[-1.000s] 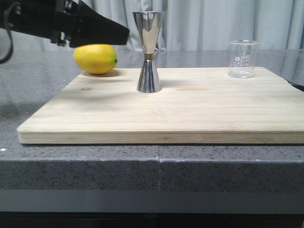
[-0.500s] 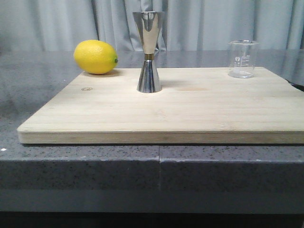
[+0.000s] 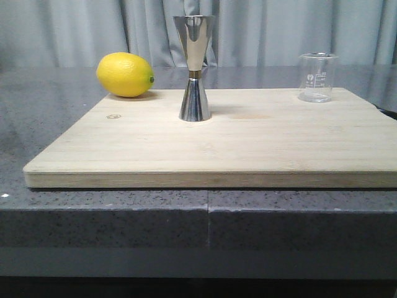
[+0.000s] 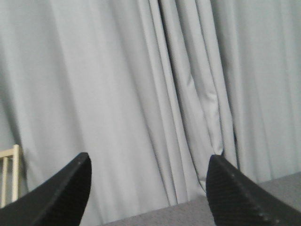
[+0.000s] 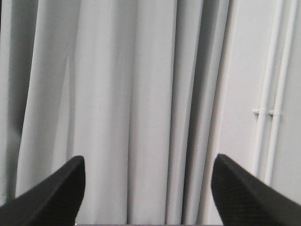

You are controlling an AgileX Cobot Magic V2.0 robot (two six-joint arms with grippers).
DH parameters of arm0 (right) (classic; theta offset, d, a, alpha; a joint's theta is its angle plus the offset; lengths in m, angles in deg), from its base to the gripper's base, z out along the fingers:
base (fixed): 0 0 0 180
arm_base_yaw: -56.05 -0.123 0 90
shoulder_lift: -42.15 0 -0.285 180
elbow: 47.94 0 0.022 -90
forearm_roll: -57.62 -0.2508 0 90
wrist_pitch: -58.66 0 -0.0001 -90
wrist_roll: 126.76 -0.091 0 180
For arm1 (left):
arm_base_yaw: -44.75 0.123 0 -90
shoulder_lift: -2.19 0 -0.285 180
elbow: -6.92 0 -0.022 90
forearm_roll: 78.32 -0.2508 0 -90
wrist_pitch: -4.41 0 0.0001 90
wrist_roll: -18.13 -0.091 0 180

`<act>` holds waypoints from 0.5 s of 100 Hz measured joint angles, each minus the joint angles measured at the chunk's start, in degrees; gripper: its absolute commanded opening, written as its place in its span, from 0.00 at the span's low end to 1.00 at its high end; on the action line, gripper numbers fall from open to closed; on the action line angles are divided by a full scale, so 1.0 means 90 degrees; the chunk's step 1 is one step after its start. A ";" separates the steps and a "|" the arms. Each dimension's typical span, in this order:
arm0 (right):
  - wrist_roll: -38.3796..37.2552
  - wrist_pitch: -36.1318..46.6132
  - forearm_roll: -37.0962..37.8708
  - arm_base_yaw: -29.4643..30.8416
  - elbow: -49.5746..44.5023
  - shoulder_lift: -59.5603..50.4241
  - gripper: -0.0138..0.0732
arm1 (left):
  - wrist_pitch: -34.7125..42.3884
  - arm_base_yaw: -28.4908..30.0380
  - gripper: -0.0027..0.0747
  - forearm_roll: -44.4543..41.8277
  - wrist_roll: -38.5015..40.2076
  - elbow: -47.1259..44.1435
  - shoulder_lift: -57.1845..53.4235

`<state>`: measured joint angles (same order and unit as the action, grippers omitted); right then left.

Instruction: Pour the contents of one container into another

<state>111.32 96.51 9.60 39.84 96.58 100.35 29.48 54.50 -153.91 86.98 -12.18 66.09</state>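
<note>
A pale bamboo cutting board (image 3: 211,146) lies on a speckled dark grey stone counter (image 3: 105,217) before pleated pale grey curtains (image 3: 279,31). At the board's far left corner rests a bright yellow lemon (image 3: 125,74). To its right, near the middle of the board's far half, stands the tall shiny steel hourglass jigger (image 3: 195,67), upright. At the board's far right corner stands the small clear glass beaker (image 3: 317,77) with white printed marks, upright and well apart from the jigger. Both wrist views face the curtains: the left gripper (image 4: 148,162) and the right gripper (image 5: 149,162) have black fingers spread wide, holding nothing.
</note>
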 measured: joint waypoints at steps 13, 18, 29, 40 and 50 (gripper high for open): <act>0.0659 -0.0462 -0.0199 0.0000 0.0000 -0.0493 0.74 | -0.0210 0.0000 0.66 0.0063 0.0003 -0.0350 -0.0712; 0.0971 -0.0566 -0.0388 0.0000 0.0000 -0.0622 0.74 | -0.0221 0.0000 0.66 0.0079 0.0014 -0.0571 -0.1005; 0.1641 -0.0603 -0.1082 0.0000 0.0000 -0.0898 0.74 | -0.0350 0.0000 0.66 0.0104 0.0014 -0.1205 -0.1692; 0.2376 -0.0718 -0.2014 0.0000 0.0000 -0.1192 0.74 | -0.0491 0.0000 0.66 0.0117 0.0027 -0.1953 -0.2323; 0.3213 -0.0911 -0.2815 0.0000 -0.0074 -0.1484 0.74 | -0.0521 0.0000 0.66 0.0117 0.0066 -0.2645 -0.2838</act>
<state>140.23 88.31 -15.73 39.84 95.91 86.99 24.80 54.50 -152.85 87.58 -35.98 40.55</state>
